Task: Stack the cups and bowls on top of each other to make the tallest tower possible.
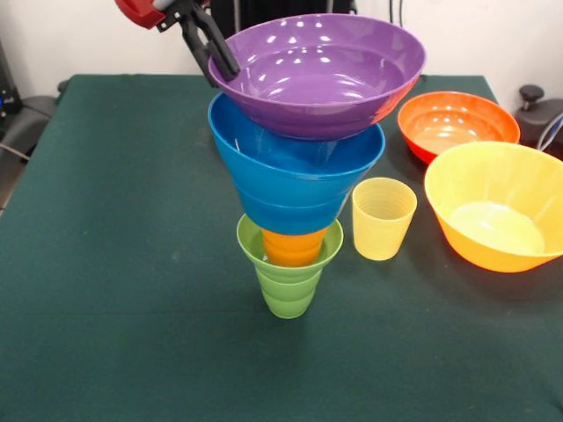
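Nearest the lens stands the green cup (289,280), base of the tower (299,176) – orange cup (293,246) nested in it, then the blue bowl (296,167), then the purple bowl (318,72) tilted on top. My gripper (211,48) pinches the purple bowl's rim on its robot-facing edge, fingers closed narrow over it. The pale yellow cup (383,217) stands just beside the column, the orange bowls (497,207) further off – both well below my gripper. No writing is readable anywhere.

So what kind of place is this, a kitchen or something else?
Probably a robotics lab or test bench, not a kitchen: a table covered in green cloth, a robot arm's tool at the purple bowl, and cables and equipment along the plain wall behind.
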You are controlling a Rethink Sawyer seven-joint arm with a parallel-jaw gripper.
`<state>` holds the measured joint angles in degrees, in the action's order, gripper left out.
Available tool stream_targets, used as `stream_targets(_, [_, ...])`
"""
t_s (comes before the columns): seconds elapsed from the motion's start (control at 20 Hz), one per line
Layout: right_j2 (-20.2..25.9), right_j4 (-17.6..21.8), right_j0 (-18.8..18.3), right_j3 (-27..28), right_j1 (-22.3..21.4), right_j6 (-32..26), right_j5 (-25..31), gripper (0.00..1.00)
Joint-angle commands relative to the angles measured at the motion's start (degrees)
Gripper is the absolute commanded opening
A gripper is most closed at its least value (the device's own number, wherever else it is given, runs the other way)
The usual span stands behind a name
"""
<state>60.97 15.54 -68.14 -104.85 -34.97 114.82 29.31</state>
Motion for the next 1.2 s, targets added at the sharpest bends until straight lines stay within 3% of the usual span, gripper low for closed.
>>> stream_targets(0.05, [1.01,1.31,-0.34,-3.88,0.83,-0.03,-4.76,0.00])
stream_targets(0.4, [0.80,2.33,-1.34,-6.03,0.37,-0.26,-6.36,0.00])
stream_targets(0.85, [-1.27,2.46,1.18,-1.02,1.63,-2.20,-4.56,0.00])
stream_targets(1.2, [-2.52,3.60,2.35,-0.40,2.35,-2.01,-6.28,0.00])
